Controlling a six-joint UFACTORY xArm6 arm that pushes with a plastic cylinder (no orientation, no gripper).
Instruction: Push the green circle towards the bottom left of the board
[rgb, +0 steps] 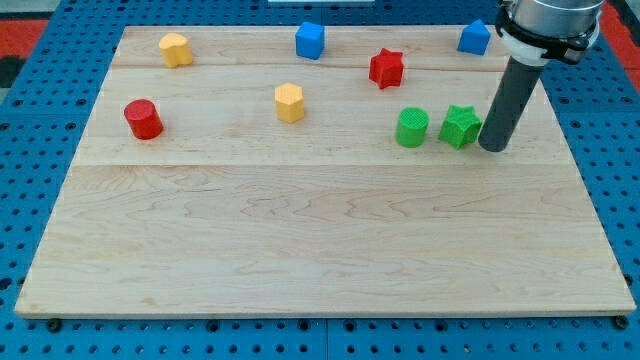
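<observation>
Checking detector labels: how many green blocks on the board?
2. The green circle sits right of centre; the green star is just to its right, with my tip right beside the star. None appear hidden, though the rod covers a little board.

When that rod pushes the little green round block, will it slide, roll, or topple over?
The green circle looks squat and stands on a flat end, so it will probably slide, not roll or tip. The wooden board looks smooth, which should help. My tip sits right of the green star, which may get shoved along too.
</observation>
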